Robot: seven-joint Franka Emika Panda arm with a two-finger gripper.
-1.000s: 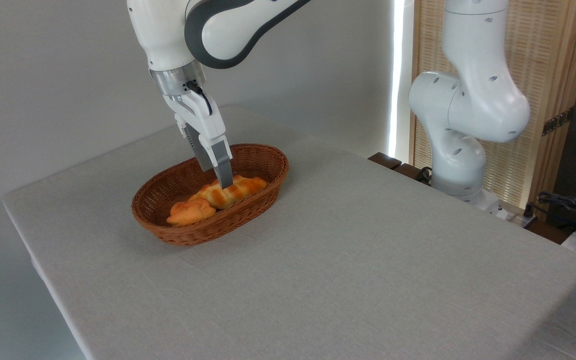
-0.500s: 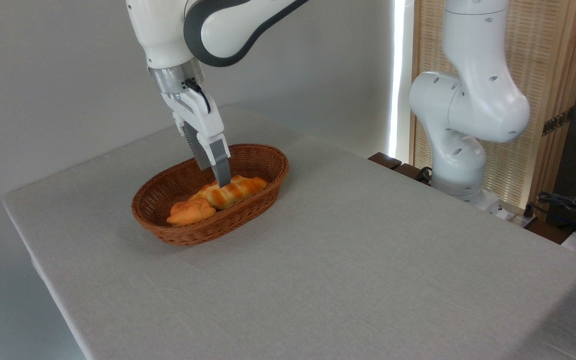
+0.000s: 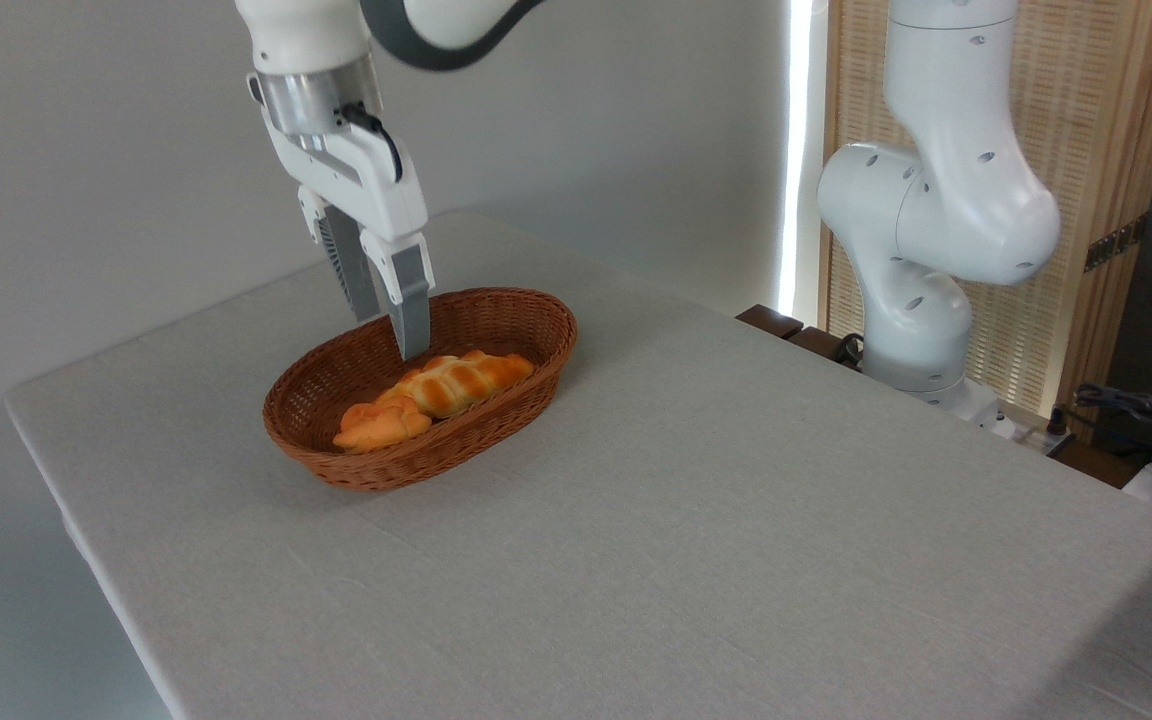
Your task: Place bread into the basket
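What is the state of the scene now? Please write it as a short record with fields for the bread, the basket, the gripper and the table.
bread: long braided loaf, lying inside the basket
bun: small orange bun, also in the basket, against the loaf's left end
basket: brown wicker oval, on the table
gripper: gripper open, empty, above the basket's rear part, apart from the loaf
table: grey cloth, only the basket stands on it
task: bread appears placed

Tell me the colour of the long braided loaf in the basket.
Golden-orange bread with browned ridges, seen in the fixed camera.
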